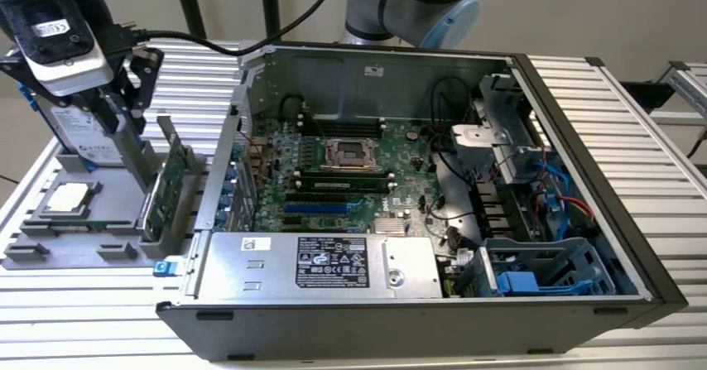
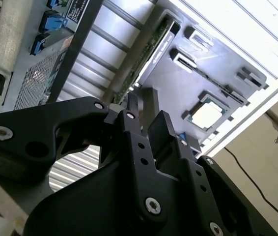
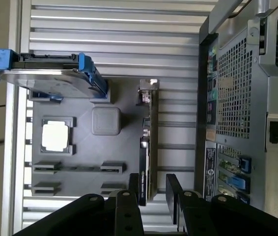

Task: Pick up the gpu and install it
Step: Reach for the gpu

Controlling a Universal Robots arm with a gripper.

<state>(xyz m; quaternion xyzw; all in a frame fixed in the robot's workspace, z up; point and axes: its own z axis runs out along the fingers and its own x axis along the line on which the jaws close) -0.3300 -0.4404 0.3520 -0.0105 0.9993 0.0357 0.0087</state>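
While the gripper (image 3: 152,178) hovers spread above the gpu (image 3: 149,132), nothing is lifted yet.
Its fingers (image 3: 134,189) stand apart, lined up either side of the card's edge and gripping nothing; the gpu stands on edge in the grey fixture tray (image 3: 85,152), beside the open computer case (image 1: 442,320), whose motherboard slots (image 1: 315,209) look free. Pickup and installation both remain to be done.

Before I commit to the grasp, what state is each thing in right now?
gripper: open, fingers either side of one end of the gpu, not closed on it.
gpu: standing on edge in the gray holder, not installed.
hard drive: on edge in the holder.
CPU chip: flat in its recess.
computer case: lying open, motherboard exposed.
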